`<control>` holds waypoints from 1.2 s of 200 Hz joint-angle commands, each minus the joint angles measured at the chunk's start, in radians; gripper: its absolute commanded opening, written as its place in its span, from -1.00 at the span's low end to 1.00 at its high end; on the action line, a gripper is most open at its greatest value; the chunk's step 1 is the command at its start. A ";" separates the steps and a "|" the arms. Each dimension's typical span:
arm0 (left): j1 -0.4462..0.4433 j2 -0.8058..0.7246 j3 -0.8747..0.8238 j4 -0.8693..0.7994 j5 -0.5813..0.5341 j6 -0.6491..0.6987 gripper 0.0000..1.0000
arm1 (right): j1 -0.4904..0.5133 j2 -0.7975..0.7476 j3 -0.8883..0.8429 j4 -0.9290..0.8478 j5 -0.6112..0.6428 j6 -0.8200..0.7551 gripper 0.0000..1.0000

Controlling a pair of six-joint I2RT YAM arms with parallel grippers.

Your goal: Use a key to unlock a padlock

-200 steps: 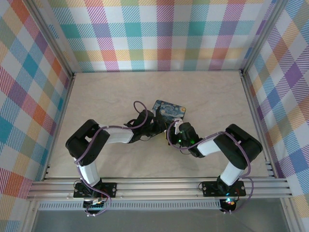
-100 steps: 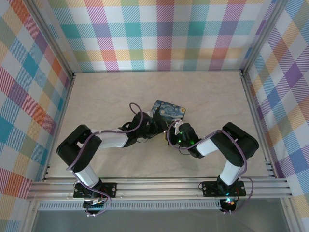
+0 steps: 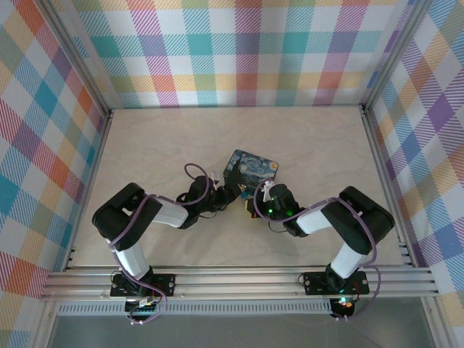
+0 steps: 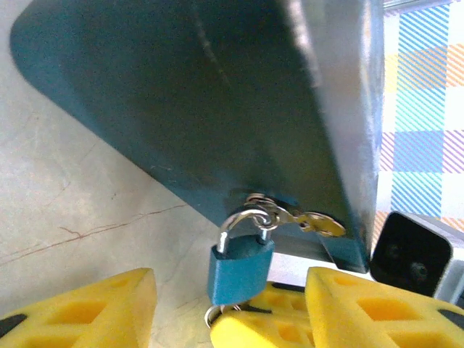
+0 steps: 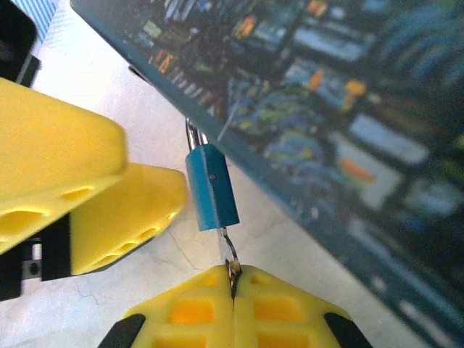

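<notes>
The small blue padlock [image 4: 239,267] hangs by its silvery shackle [image 4: 235,219] from the latch of the painted tin [image 4: 196,109], just off the tabletop. In the left wrist view, my left gripper [image 4: 232,284] is open, one yellow finger on each side of the padlock, neither touching it. My right gripper [image 5: 233,274] is shut on the thin key [image 5: 229,250], which runs up into the bottom of the padlock [image 5: 212,187]. From above, both grippers, left [image 3: 229,193] and right [image 3: 252,204], meet at the tin's near corner [image 3: 251,168].
The latch lies by the shackle against the tin's side. The left gripper's yellow fingers [image 5: 80,174] sit close to the left of the padlock in the right wrist view. Bare tabletop [image 3: 145,145] surrounds the tin, with plaid walls beyond.
The left arm's elbow swung out and back, and its wrist drew slightly left, away from the tin. The right arm has hardly moved.
</notes>
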 commanded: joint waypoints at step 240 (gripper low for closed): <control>-0.018 0.088 0.028 0.149 0.025 -0.085 -0.92 | -0.006 -0.117 0.014 -0.076 -0.084 0.103 -0.56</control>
